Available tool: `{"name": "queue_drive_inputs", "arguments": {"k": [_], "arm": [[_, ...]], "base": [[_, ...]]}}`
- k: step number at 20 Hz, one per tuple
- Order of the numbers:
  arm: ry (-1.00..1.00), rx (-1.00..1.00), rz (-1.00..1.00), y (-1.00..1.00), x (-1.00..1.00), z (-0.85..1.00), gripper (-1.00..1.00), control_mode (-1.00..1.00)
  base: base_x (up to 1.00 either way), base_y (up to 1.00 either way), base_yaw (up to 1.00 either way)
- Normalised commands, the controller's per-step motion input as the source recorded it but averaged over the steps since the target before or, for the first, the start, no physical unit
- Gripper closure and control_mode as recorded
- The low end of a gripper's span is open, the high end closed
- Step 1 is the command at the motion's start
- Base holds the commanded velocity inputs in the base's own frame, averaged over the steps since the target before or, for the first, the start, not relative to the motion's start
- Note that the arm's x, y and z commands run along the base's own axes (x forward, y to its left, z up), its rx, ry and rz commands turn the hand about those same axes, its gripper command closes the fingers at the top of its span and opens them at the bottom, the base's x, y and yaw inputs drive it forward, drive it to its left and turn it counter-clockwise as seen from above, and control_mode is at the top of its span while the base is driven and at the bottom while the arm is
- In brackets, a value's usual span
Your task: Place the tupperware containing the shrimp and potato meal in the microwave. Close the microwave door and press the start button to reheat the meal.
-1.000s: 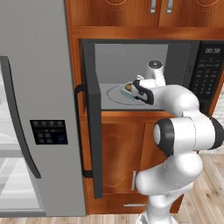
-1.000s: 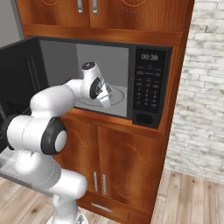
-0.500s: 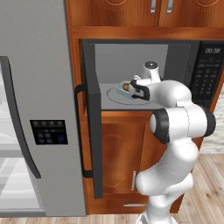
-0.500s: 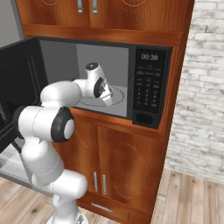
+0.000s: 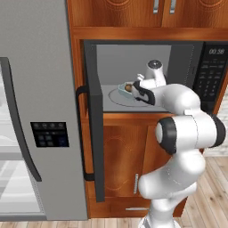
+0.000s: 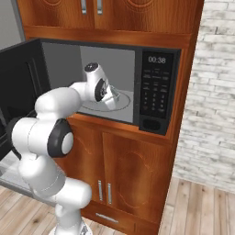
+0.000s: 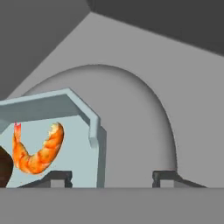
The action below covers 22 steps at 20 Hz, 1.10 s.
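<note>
Black and swung fully open at your left, the microwave door point(image 5: 91, 129) stands edge-on in the left base view, its bar handle point(image 5: 80, 133) facing the fridge. Move right and you find the tupperware point(image 5: 123, 90) sitting on the round turntable point(image 5: 116, 99) inside the microwave point(image 6: 151, 87), with a curled orange shrimp point(image 7: 38, 151) and a dark potato edge point(image 7: 4, 168) in it. Your gripper point(image 7: 113, 177) straddles the tub's right wall, fingertips point(image 7: 165, 176) spread wide, clamping nothing. Farther right you see the keypad panel point(image 6: 153, 89).
</note>
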Motion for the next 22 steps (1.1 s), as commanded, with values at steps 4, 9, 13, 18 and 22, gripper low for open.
{"name": "queue_drive_inputs", "arguments": {"k": [4,9,13,18,22], "arm": [[-0.3,-0.08,0.0,0.07,-1.0,0.2,-1.0,-1.0],[-0.29,-0.06,0.0,0.0,-1.0,0.33,-1.0,-1.0],[-0.31,-0.09,0.07,0.0,-1.0,0.59,-1.0,-1.0],[-0.22,0.0,0.14,0.0,-0.77,0.89,-1.0,-1.0],[-0.01,-0.12,0.19,-0.01,-0.67,0.69,-1.0,-1.0]], "base": [[0.0,0.0,0.0],[0.0,0.0,0.0],[0.0,0.0,0.0],[0.0,0.0,0.0],[0.0,0.0,0.0]]}}
